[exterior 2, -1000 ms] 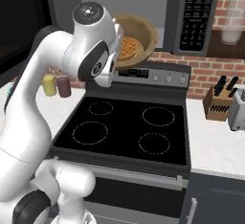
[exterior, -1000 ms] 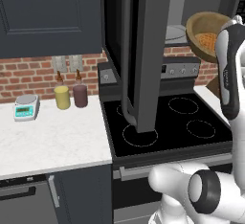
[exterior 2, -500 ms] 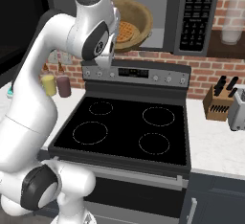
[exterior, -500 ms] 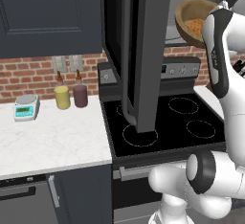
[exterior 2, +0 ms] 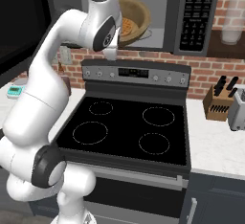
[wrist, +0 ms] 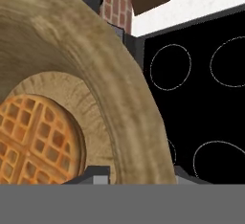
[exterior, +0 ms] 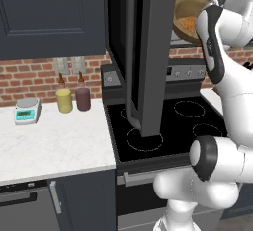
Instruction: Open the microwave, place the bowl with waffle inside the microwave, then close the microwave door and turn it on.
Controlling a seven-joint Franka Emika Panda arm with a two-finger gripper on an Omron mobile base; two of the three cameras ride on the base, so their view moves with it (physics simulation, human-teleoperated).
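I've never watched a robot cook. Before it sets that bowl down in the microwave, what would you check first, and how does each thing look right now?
1. Microwave door swung fully open: ok.
2. Bowl gripped by the gripper, rim between the fingertips: ok.
3. Waffle lying in the bowl: ok.
4. Bowl level: not ok, it looks tilted in the right base view.
5. Bowl inside the microwave opening: it looks to be at the opening; depth cannot tell.
6. Cavity floor beneath the bowl free: cannot tell, the bowl and arm hide it.
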